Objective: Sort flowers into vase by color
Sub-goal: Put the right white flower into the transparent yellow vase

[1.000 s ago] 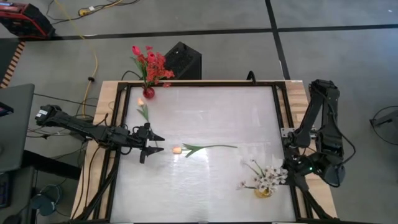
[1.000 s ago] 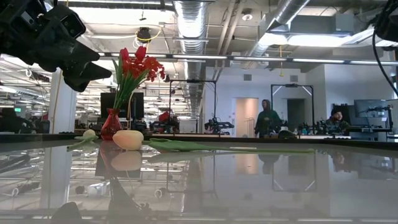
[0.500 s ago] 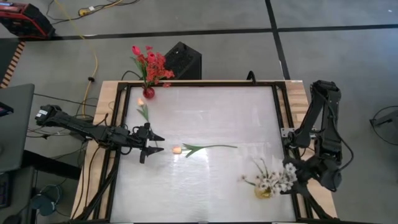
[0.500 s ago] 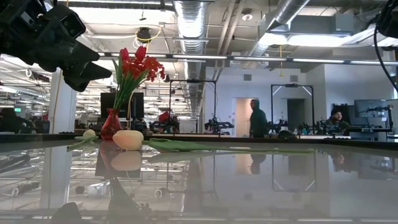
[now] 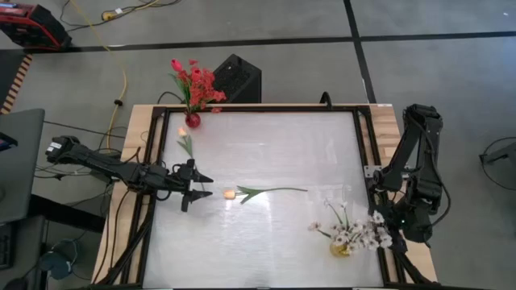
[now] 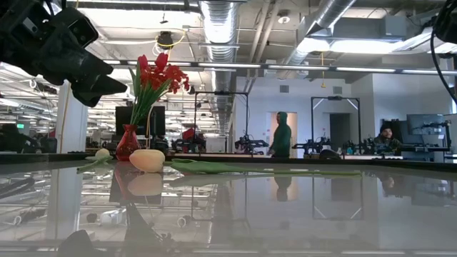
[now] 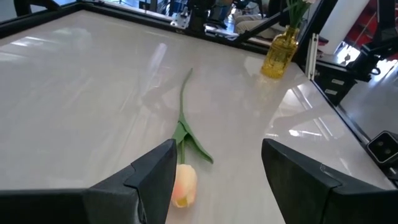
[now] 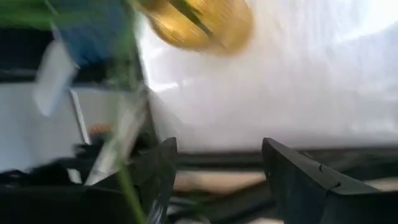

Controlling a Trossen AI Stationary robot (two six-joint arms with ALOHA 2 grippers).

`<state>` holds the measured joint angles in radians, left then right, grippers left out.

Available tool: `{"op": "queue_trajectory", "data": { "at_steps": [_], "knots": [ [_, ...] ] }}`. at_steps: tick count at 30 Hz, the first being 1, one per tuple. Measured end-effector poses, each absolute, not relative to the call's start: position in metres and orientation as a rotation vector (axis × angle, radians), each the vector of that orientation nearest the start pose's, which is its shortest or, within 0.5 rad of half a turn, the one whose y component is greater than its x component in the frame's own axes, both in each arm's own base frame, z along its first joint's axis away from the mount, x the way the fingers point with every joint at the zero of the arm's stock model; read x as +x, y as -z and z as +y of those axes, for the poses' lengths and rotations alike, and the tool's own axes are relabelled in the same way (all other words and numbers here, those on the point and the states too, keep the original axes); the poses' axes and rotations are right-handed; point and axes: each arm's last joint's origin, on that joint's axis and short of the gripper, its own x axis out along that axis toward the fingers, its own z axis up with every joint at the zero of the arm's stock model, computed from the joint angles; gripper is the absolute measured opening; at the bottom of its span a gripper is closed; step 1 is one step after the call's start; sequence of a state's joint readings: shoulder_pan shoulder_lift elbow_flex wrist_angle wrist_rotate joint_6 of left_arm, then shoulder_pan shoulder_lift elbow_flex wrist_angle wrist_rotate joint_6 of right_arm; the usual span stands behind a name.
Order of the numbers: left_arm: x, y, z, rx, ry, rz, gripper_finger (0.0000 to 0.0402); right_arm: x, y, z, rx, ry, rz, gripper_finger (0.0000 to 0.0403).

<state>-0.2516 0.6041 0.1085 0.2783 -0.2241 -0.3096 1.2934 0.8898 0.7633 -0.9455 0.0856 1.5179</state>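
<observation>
A pale orange tulip [image 5: 229, 194] lies flat on the white table, its stem [image 5: 278, 190] pointing toward the right edge. My left gripper [image 5: 205, 187] hovers open just left of its bud [image 7: 183, 185], above the table [image 6: 100, 78]. A second pale bud [image 5: 183, 131] lies near a red vase [image 5: 193, 120] that holds red flowers [image 5: 196, 80]. At the near right a yellow vase [image 5: 341, 249] holds white blossom sprigs [image 5: 359, 234]. My right gripper [image 8: 217, 162] is open, tipped down beside that vase [image 8: 199, 22]. My right gripper has nothing between its fingers. A blurred green stem [image 8: 127, 183] runs past the outer side of one finger; whether it touches the finger I cannot tell.
A black metal frame [image 5: 367, 137] borders the table on all sides. My right arm [image 5: 419, 161] stands over the right rail. Bare white table spreads between the lying tulip and the yellow vase. A person walks in the room far behind the table [image 6: 279, 134].
My right gripper has tipped downward and sunk toward the yellow vase at the table's near right. The white sprigs in that vase have leaned over toward the right edge.
</observation>
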Motion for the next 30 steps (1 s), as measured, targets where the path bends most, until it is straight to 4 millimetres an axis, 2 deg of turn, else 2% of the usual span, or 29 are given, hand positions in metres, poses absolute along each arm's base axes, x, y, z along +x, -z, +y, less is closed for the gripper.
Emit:
{"op": "queue_trajectory", "data": {
  "at_steps": [5,16,20,25,30],
  "knots": [
    [0.138,-0.169,-0.029,-0.257,-0.006,0.216,0.0224,0.041,-0.248,0.136,0.513,-0.081,1.404,0.0260],
    [0.138,-0.169,-0.029,-0.267,-0.007,0.215,0.0224,0.042,-0.242,0.107,0.449,0.306,1.254,0.0260],
    [0.138,-0.169,-0.029,-0.269,-0.007,0.215,0.0224,0.049,-0.243,0.101,0.446,0.378,1.128,0.0260],
    [0.138,-0.169,-0.029,-0.271,-0.007,0.215,0.0224,0.063,-0.245,0.091,0.599,0.564,0.898,0.0260],
    [0.138,-0.169,-0.029,-0.282,-0.008,0.215,0.0224,0.074,-0.247,0.079,0.661,0.680,0.812,0.0260]
  ]
}}
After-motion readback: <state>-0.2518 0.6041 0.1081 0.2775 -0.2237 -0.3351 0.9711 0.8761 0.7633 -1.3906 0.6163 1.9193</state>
